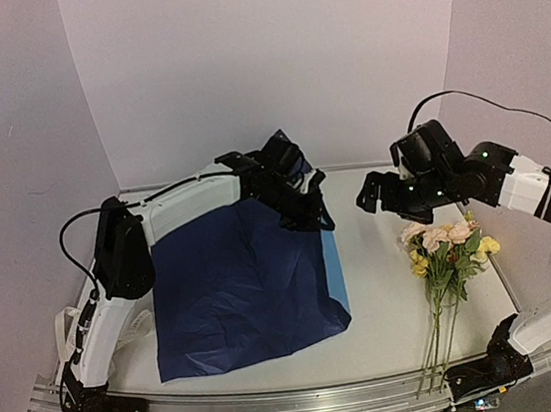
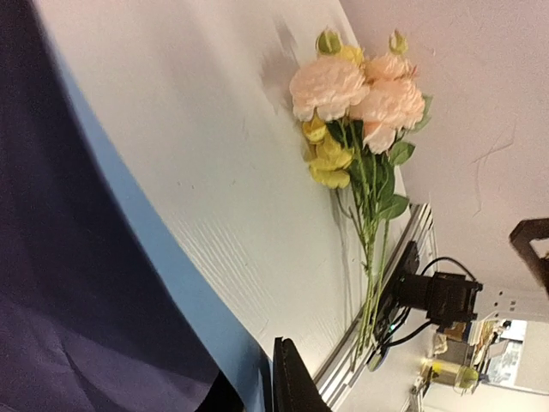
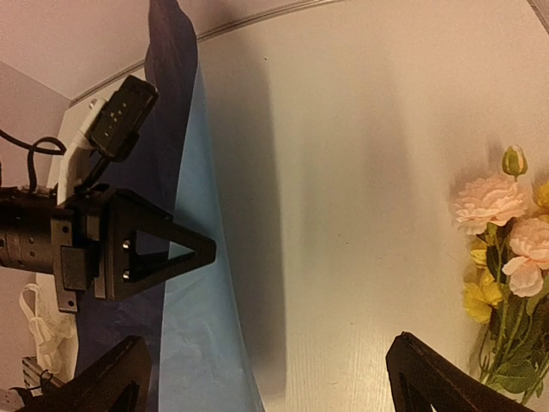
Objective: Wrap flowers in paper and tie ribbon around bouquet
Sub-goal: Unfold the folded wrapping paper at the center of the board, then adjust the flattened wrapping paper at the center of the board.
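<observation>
Pale walls enclose a white tabletop.

Top view: the paper lies at left-centre, dark blue with a light-blue strip along its lifted right edge. The left gripper sits at its far right corner. The flowers lie well apart at right, unwrapped. The right gripper hovers just beyond the blooms.

Left wrist view: jaw spacing cannot be determined.

Right wrist view: jaws stand wide, empty.

Assessment: wrapping not begun. Tying with what appears to be the ribbon, at the left edge, remains.
</observation>
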### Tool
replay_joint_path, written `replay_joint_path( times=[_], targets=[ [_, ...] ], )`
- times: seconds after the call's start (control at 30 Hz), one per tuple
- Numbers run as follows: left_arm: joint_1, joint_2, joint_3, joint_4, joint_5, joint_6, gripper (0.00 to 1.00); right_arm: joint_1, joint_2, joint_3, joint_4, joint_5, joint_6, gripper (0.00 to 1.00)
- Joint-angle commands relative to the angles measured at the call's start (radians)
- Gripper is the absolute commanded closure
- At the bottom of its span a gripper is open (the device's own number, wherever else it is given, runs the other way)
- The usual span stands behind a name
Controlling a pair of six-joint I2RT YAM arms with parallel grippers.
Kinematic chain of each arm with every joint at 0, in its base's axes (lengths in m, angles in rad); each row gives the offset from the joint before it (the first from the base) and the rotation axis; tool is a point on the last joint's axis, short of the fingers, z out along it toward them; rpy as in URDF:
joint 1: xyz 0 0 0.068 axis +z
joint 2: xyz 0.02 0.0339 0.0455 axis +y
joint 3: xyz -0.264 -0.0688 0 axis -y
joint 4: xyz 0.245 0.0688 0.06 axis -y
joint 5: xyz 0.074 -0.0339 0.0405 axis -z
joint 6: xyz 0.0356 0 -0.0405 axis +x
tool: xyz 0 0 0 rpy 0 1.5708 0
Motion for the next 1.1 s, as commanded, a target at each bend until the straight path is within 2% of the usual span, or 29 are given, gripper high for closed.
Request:
replay_joint_path(
  times=[0.0, 0.07, 0.1, 0.2, 0.3, 0.33, 0.47, 0.63, 0.87, 1.07],
  targets=[
    [-0.035, 0.000, 0.015, -0.017, 0.003, 0.020, 0.83, -0.015, -0.049, -0.085, -0.055, 0.051, -0.032, 0.02],
    [-0.039, -0.027, -0.021, 0.006, -0.013, 0.027, 0.77, -0.021, -0.052, -0.113, -0.054, 0.045, -0.035, 0.02],
    [-0.039, -0.052, -0.047, 0.019, -0.034, 0.027, 0.71, -0.024, -0.049, -0.123, -0.053, 0.039, -0.040, 0.02],
    [-0.036, -0.144, -0.142, 0.072, -0.114, 0.023, 0.35, -0.049, -0.025, -0.141, -0.048, -0.015, -0.061, 0.02],
    [-0.017, -0.243, -0.241, 0.125, -0.176, 0.003, 0.08, -0.072, -0.004, -0.150, -0.017, -0.072, -0.107, 0.02],
    [-0.009, -0.279, -0.288, 0.142, -0.199, -0.007, 0.05, -0.079, 0.008, -0.149, -0.002, -0.115, -0.124, 0.02],
    [0.062, -0.461, -0.514, 0.254, -0.299, -0.095, 0.02, -0.103, 0.091, -0.119, 0.044, -0.236, -0.151, 0.02],
    [0.200, -0.727, -0.883, 0.325, -0.414, -0.217, 0.02, -0.113, 0.216, -0.080, 0.046, -0.266, -0.146, 0.02],
    [0.301, -1.077, -1.291, 0.231, -0.549, -0.349, 0.01, -0.148, 0.332, -0.093, 0.067, -0.317, -0.203, 0.02],
    [0.311, -1.219, -1.512, 0.187, -0.605, -0.468, 0.00, -0.184, 0.372, -0.143, 0.113, -0.363, -0.193, 0.02]
  ],
)
